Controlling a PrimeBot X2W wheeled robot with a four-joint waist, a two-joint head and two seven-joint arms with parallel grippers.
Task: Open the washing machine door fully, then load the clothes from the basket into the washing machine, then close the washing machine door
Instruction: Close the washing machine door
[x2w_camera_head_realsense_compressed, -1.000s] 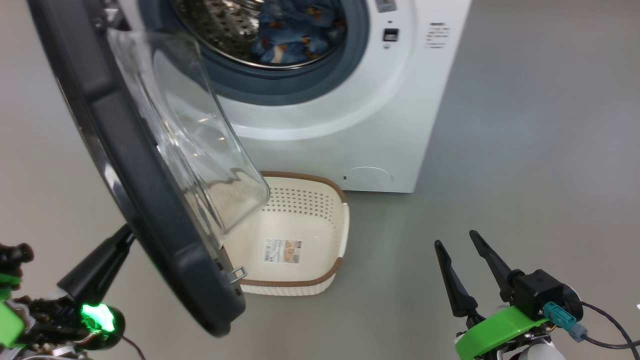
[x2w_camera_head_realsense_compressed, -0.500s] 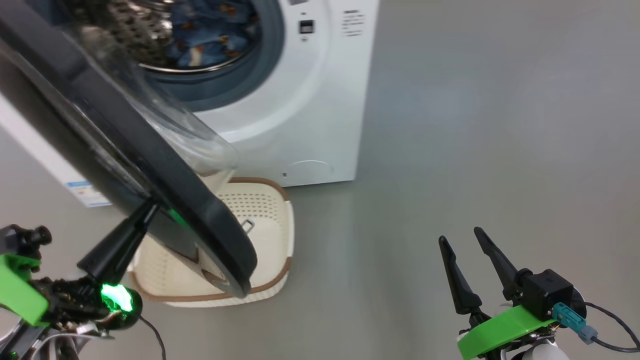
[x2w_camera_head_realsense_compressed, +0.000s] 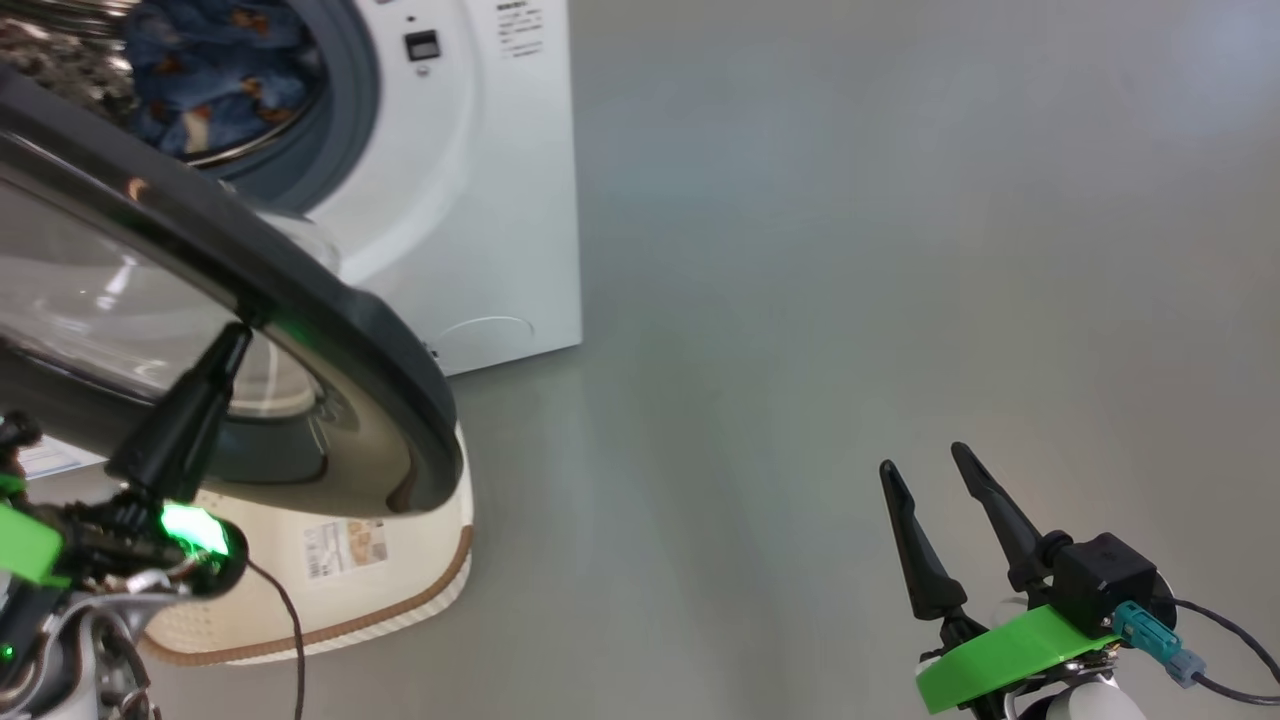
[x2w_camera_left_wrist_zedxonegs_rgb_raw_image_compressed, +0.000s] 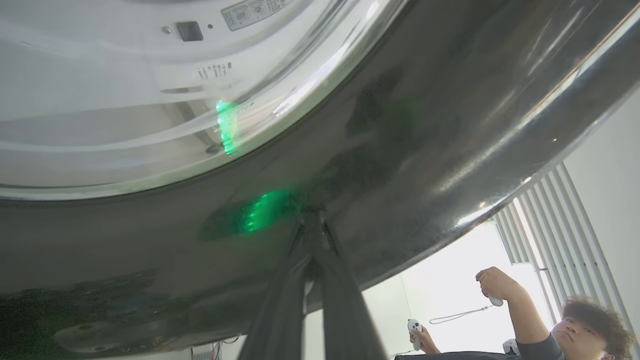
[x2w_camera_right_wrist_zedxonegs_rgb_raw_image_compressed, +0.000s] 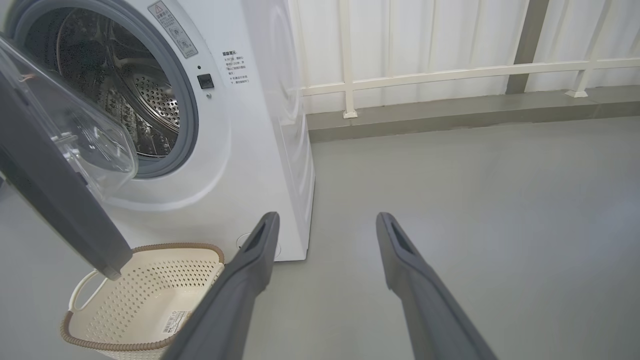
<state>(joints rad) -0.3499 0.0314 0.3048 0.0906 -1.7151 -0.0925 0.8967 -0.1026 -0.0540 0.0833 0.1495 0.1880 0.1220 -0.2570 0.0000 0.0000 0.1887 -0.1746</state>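
Entry, logged at what I judged to be the closing stage. Large round washing machine door with glossy black rim and bulging clear glass bowl (x2w_camera_head_realsense_compressed: 330, 310): stood part-open, swung out between the big white front-loading washing machine (x2w_camera_head_realsense_compressed: 480, 200) and my left gripper (x2w_camera_head_realsense_compressed: 238, 335). That gripper's two long dark fingers (x2w_camera_head_realsense_compressed: 180, 430) were clenched together on nothing, tips set against the rim's outer face. Handling, my estimate: stiff, hinged, fairly heavy. The gloss could let a tip skid, so I would push on the black rim near the free edge, off the glass. Right gripper (x2w_camera_head_realsense_compressed: 922, 458): jaws spread wide, empty, over bare grey floor (x2w_camera_head_realsense_compressed: 800, 250), door and machine well off to their left. Light blue bear-print clothes (x2w_camera_head_realsense_compressed: 210, 80): in the perforated steel drum (x2w_camera_right_wrist_zedxonegs_rgb_raw_image_compressed: 145, 100), beyond the left jaws, past the door. Small cream-white perforated plastic basket with brown woven-look rim (x2w_camera_right_wrist_zedxonegs_rgb_raw_image_compressed: 145, 295): on the floor beneath the door's lower edge, looking empty. Not made out: the hinge and latch; the basket's near corner, covered in the right wrist view; the bundle's top, cut off in the head view; how firmly the tips bore on the rim.
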